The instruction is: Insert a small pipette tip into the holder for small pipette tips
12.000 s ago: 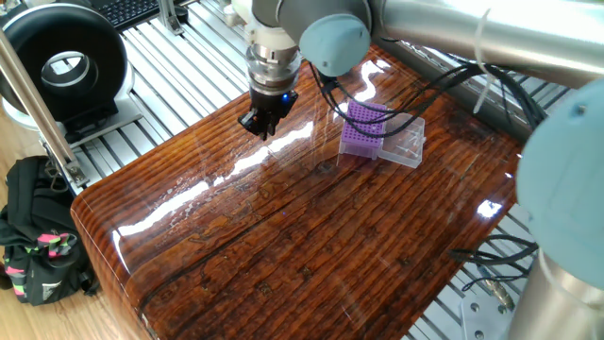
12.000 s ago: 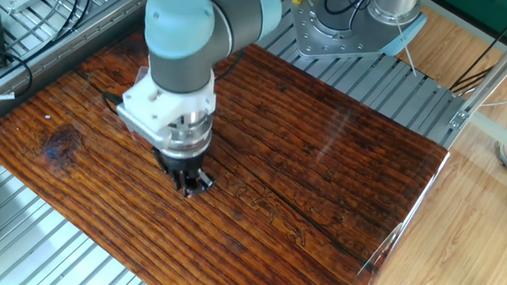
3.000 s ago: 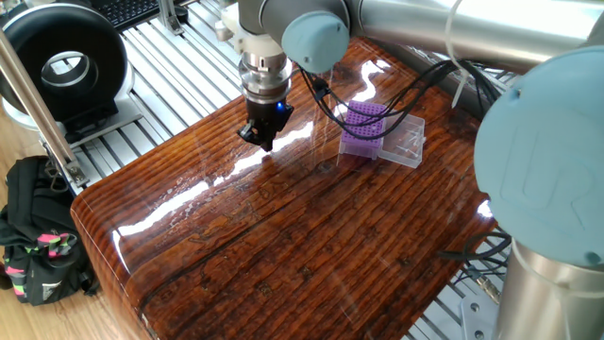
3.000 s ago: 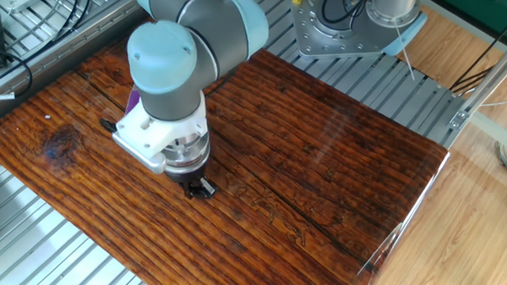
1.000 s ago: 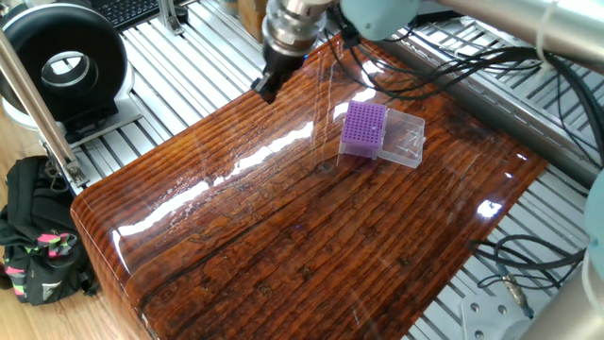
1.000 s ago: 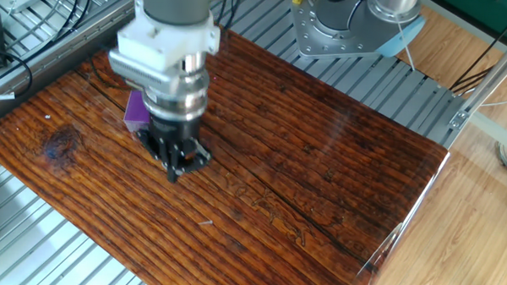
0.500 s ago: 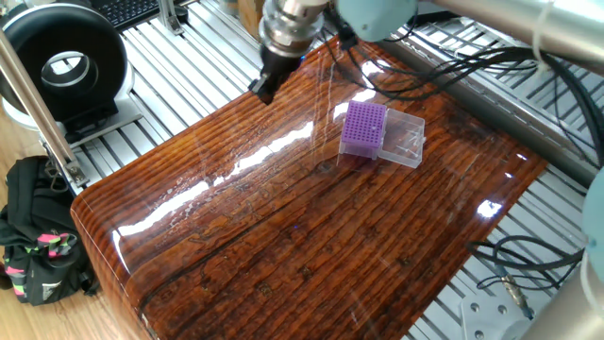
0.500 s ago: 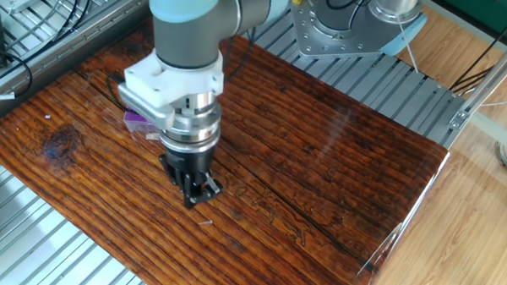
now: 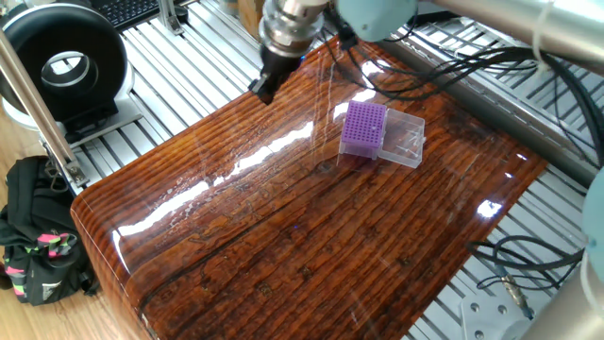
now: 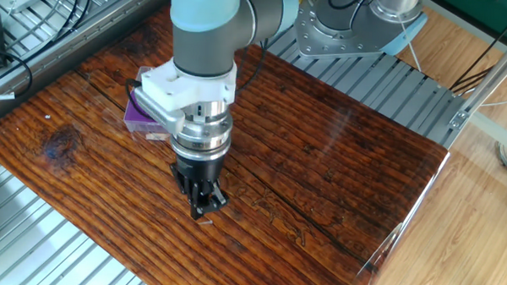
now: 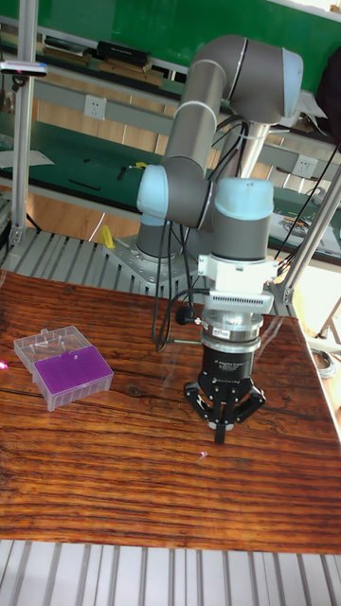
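The holder for small pipette tips [image 9: 363, 129] is a purple block with a grid of holes, joined to a clear box part [image 9: 406, 142]. It lies on the wooden table [image 9: 283, 246]. The arm partly hides the holder [image 10: 139, 110] in the other fixed view, while the tall fixed view shows the holder [image 11: 72, 375] at the left. A small pale pipette tip [image 10: 204, 222] lies flat on the wood; the tall view shows the tip [image 11: 202, 457] too. My gripper [image 11: 221, 434] hangs just above and beside it, fingers drawn together to a point with nothing seen between them. The gripper [image 10: 202, 205] points down; the gripper [image 9: 266, 85] looks dark and blurred.
A black round device [image 9: 61, 66] and a black bag [image 9: 33, 246] sit off the table's left side. Slatted aluminium framing [image 10: 30, 245] surrounds the wood. The robot base [image 10: 350, 27] and cables [image 9: 510, 269] lie beyond the table edges.
In the other fixed view the gripper has swung right and toward the front edge, ending close over the loose tip. The holder has not moved.
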{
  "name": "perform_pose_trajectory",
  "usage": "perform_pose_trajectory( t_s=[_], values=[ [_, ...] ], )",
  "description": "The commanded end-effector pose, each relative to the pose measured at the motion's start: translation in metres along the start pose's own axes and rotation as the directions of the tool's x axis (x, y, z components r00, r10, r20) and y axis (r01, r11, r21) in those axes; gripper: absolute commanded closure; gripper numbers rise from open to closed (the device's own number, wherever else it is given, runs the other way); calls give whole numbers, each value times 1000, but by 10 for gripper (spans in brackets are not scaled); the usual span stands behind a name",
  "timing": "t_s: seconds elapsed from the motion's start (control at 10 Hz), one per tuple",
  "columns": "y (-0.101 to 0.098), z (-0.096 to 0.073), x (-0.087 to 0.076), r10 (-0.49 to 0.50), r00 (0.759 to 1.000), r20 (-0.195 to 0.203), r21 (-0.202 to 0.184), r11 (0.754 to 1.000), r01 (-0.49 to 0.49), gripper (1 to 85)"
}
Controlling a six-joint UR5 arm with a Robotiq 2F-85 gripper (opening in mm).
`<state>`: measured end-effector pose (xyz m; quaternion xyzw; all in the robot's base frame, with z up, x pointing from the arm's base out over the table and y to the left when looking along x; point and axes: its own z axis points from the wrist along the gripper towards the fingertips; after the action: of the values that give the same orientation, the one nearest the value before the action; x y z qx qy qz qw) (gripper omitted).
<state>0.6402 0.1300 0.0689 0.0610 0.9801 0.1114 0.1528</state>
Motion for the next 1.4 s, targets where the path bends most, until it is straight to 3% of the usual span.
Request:
perform_pose_trajectory(
  t_s=[0.0,0.1,0.2,0.3,0.4,0.5,0.6,0.7,0.8,1.0,1.1,1.2,1.3],
  values=[
    [7,12,-7,34,999,34,-36,999,-33,847],
    [-40,8,-3,-37,998,42,170,985,29,847],
    [-41,1,12,-23,1000,20,209,978,18,847],
    [-33,-2,18,-38,999,21,183,983,33,817],
    [-32,-4,23,-63,998,18,182,982,59,817],
    [-34,-4,30,-101,995,-3,192,976,100,720],
    [-40,-7,26,-112,993,28,223,969,103,720],
    [-39,-8,14,-100,989,108,231,970,72,760],
    [-35,-8,11,-65,987,145,212,977,33,773],
    [-35,-6,16,-34,995,91,199,980,15,780],
    [-39,-6,26,-29,999,46,211,977,19,780],
    [-52,-10,18,-75,995,63,265,963,56,790],
    [-53,-10,23,-135,990,26,271,955,123,767]
  ],
)
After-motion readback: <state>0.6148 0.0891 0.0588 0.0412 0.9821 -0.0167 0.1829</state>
